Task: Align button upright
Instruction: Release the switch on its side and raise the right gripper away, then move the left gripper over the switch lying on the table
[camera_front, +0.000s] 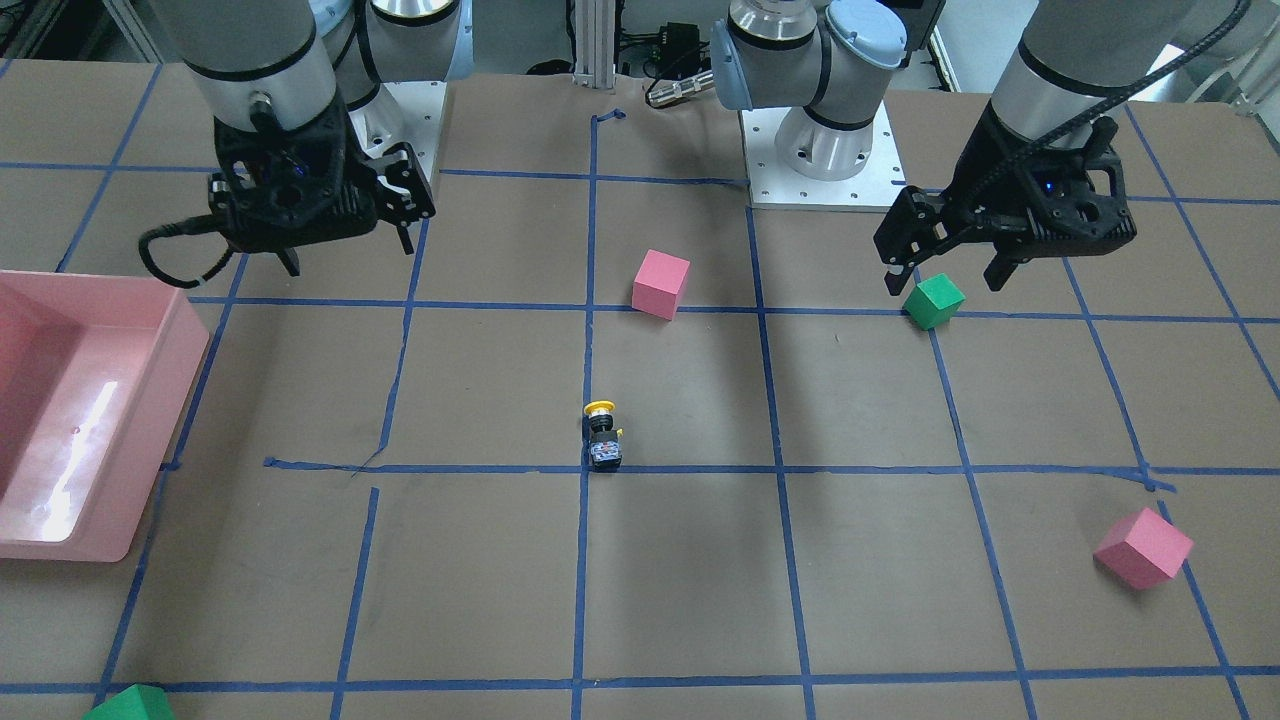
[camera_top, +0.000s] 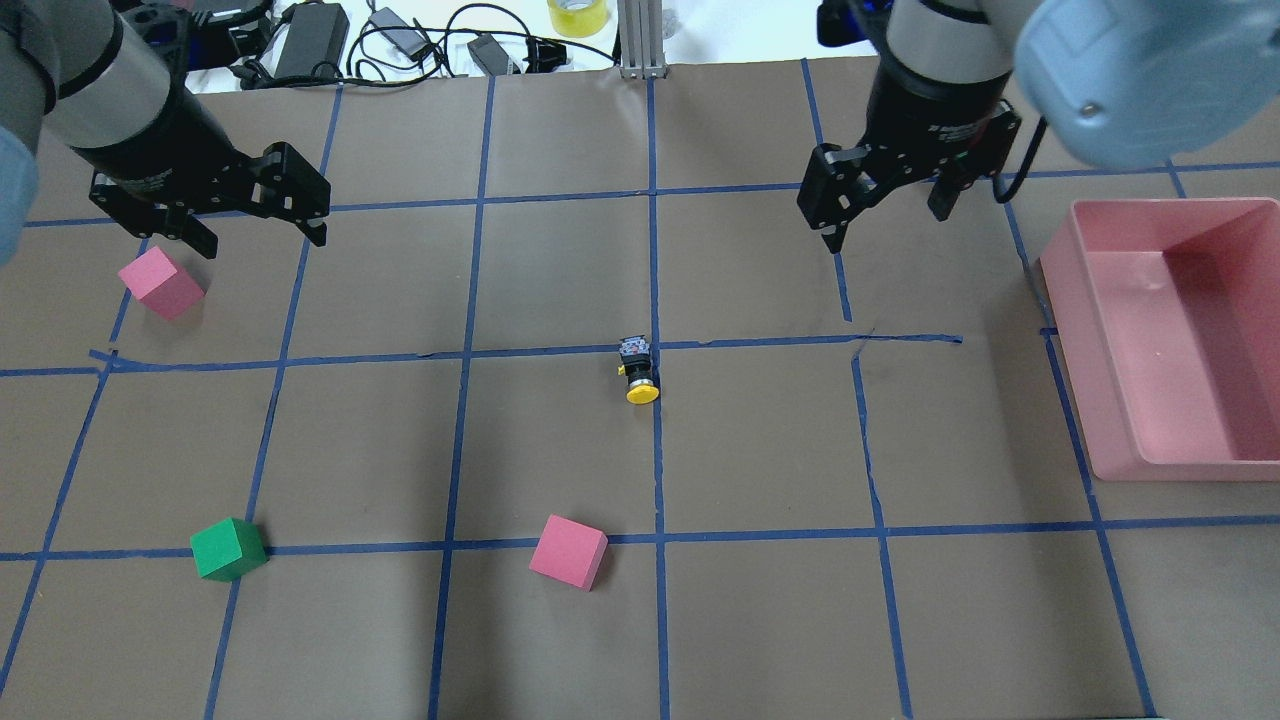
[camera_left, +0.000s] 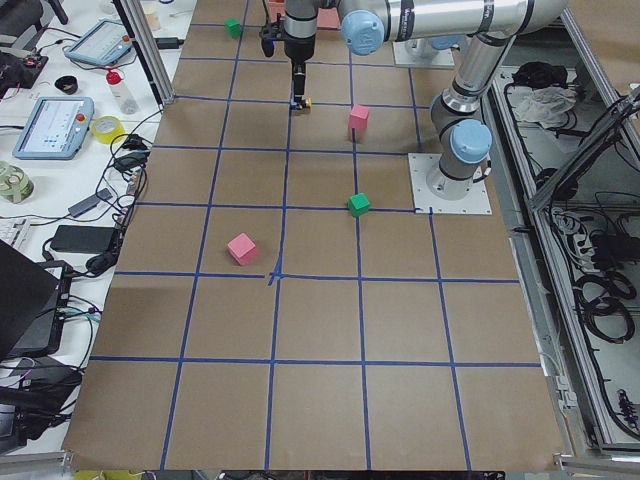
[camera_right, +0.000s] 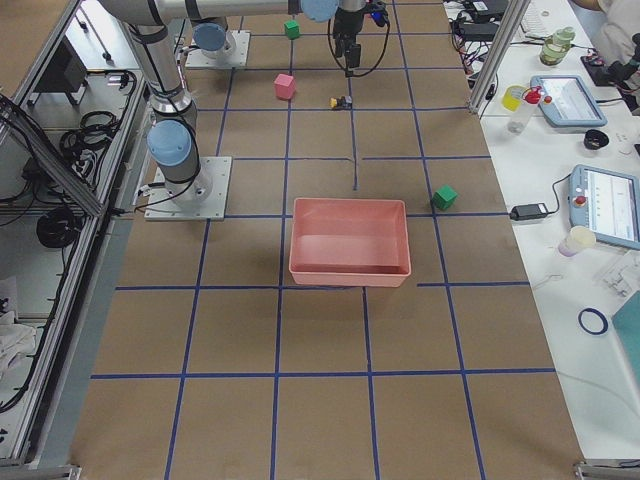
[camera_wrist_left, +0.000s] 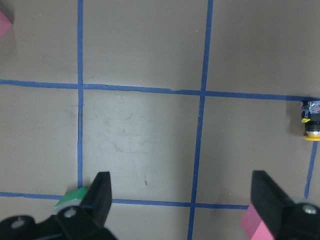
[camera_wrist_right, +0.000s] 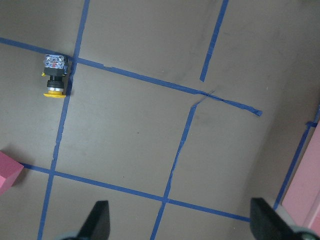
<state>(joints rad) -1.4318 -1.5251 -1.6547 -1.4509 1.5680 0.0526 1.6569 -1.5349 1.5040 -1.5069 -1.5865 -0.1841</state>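
Approach, we judge, is the step in hand: the button (camera_top: 638, 368) lies on its side by the tape crossing (camera_top: 655, 347), yellow cap (camera_top: 642, 392) toward us. Left gripper (camera_top: 258, 238) and right gripper (camera_top: 886, 228) hang well apart from it, fingers wide, empty. Next we need one astride its body.

The bottom edge of the front view cuts off a green cube (camera_front: 128, 704), and its left edge crops the pink bin (camera_front: 185, 335). In the left wrist view the right edge clips the button (camera_wrist_left: 311, 120), and the left gripper (camera_wrist_left: 181, 174) covers part of the other green cube (camera_wrist_left: 70, 198). In both side views the button is too small to judge its pose.
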